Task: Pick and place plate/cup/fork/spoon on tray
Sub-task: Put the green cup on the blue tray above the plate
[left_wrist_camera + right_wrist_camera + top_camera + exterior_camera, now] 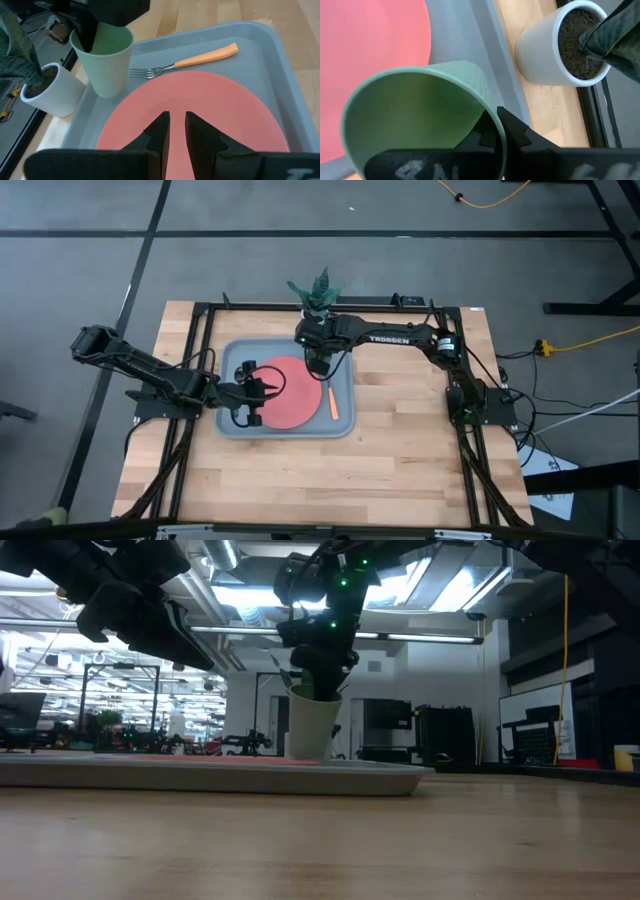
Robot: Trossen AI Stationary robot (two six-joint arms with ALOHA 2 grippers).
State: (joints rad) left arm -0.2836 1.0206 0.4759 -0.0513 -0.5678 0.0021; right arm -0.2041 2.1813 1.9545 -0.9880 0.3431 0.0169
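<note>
The coral-red plate (295, 392) lies flat in the blue-grey tray (228, 425). The orange-handled fork (331, 402) lies on the tray floor beside the plate, toward the table's right. My right gripper (318, 362) is shut on the mint-green cup (105, 60) at the tray's far edge. The cup is upright; I cannot tell whether its base touches the tray floor. My left gripper (177, 120) hovers over the plate's left part, its fingers a narrow gap apart and empty. The spoon is in the tray left of the plate, partly hidden by my left gripper. My right gripper holds the cup by its rim (492, 117), on the side toward the plant pot. One finger (86, 37) reaches inside the cup and the other (515, 132) lies against its outer wall. The fingers come from above, pointing down. The cup hangs upright below them.
A white pot with a green plant (320, 292) stands on the table just beyond the tray's far rim, close to the cup; it also shows in the right wrist view (560, 50). Bare wood lies to the tray's right and near sides.
</note>
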